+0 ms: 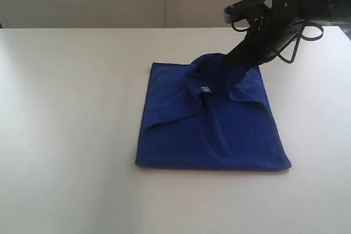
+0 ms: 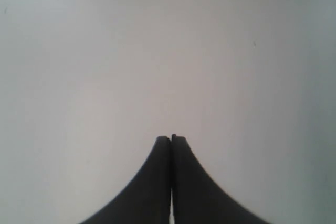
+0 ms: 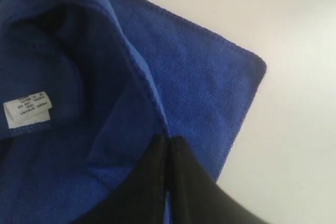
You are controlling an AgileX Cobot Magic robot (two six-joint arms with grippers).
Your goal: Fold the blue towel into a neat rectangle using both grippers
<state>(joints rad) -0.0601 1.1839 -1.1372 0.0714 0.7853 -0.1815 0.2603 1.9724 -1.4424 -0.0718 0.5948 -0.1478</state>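
Shows blue towel (image 1: 214, 130) roughly square, far edge bunched up; white label (image 3: 27, 109) illegible. Right gripper (image 3: 169, 140) jaws clamped on that fold; left gripper (image 2: 171, 139) jaws together, empty.

Bare white table (image 1: 66, 135) runs wide to the left of the blue towel (image 1: 211, 135) and along its near edge, so there's open passage both ways. The far right corner is blocked: the right arm (image 1: 274, 23) slants down across it, right gripper (image 3: 169, 141) pinched tight in a raised fold. 2 loose flaps curl over the flat layer. The left gripper (image 2: 171, 139), jaws together, hangs over bare tabletop.
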